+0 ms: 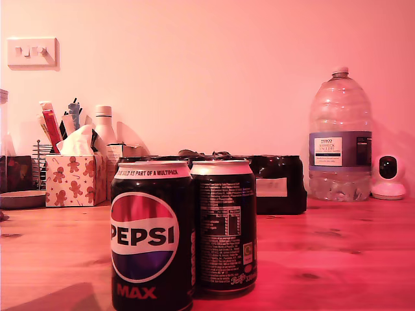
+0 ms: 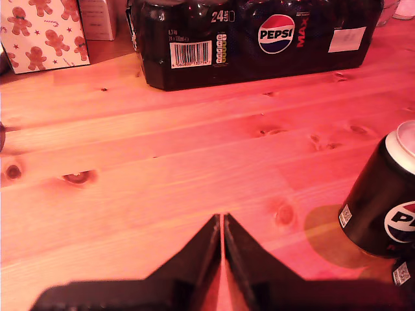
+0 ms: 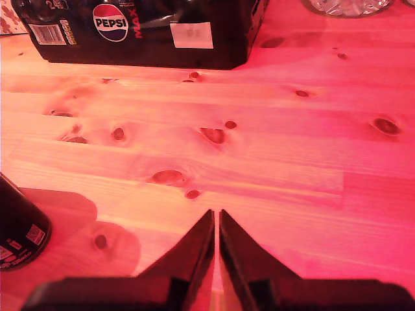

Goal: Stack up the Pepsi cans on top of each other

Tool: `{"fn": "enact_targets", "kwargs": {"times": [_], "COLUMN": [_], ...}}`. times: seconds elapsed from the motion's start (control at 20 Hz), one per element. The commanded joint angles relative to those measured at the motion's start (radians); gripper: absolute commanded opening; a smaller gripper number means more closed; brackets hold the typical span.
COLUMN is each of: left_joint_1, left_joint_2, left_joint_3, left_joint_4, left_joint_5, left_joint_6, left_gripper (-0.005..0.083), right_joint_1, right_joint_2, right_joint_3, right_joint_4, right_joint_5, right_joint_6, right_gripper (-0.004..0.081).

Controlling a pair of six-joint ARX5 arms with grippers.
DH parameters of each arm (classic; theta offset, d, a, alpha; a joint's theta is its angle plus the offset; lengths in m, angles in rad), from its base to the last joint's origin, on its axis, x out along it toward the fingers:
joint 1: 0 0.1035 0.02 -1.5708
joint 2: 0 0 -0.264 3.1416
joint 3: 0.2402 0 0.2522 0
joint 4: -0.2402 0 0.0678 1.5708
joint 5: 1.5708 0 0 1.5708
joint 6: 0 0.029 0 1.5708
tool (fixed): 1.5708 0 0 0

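Observation:
Two Pepsi cans stand upright and touching near the table's front in the exterior view: one point(image 1: 152, 236) shows its logo and "MAX", the other point(image 1: 225, 227) shows its white small print. No arm appears in that view. My first gripper point(image 2: 222, 220) is shut with nothing between its fingers, above bare wood. A Pepsi can point(image 2: 384, 201) stands off to one side of it, apart from the fingers. My second gripper point(image 3: 216, 214) is also shut and holds nothing. A Pepsi can point(image 3: 16, 227) stands at that picture's edge, well clear of the fingers.
A dark shrink-wrapped multipack point(image 1: 279, 184) point(image 2: 259, 39) point(image 3: 142, 29) lies behind the cans. A big water bottle point(image 1: 340, 139) and a small white camera point(image 1: 388, 176) stand at the exterior view's right. A gingerbread-print tissue box point(image 1: 74, 178) sits at its left.

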Motion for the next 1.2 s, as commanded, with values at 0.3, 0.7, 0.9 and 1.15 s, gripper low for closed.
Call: {"fn": "enact_targets", "kwargs": {"times": [0.3,0.7,0.9,1.15], "left_joint_1": [0.000,-0.071,-0.179,-0.304], "left_joint_2": [-0.002,-0.002,-0.005,-0.122], "left_joint_3": [-0.021,-0.022,-0.022,-0.030], "left_joint_4": [0.149,0.185,0.176,0.062], "left_joint_5": [0.058,0.278,0.344,0.317], "left_joint_6": [-0.072,-0.056,-0.037,-0.034], "left_gripper": [-0.0020,-0.0020,-0.0020,-0.0020], "right_joint_1": [0.005,0.077,0.171,0.243], "right_joint_2": [0.003,0.003,0.005,0.058], "right_joint_3": [-0.008,-0.008,-0.009,-0.009], "right_joint_4": [0.274,0.302,0.302,0.295], "right_joint_5": [0.025,-0.167,-0.235,-0.292], "right_joint_6": [-0.046,-0.071,-0.110,-0.125], "right_gripper": [-0.0013,-0.0013,-0.0013,-0.0013]}}
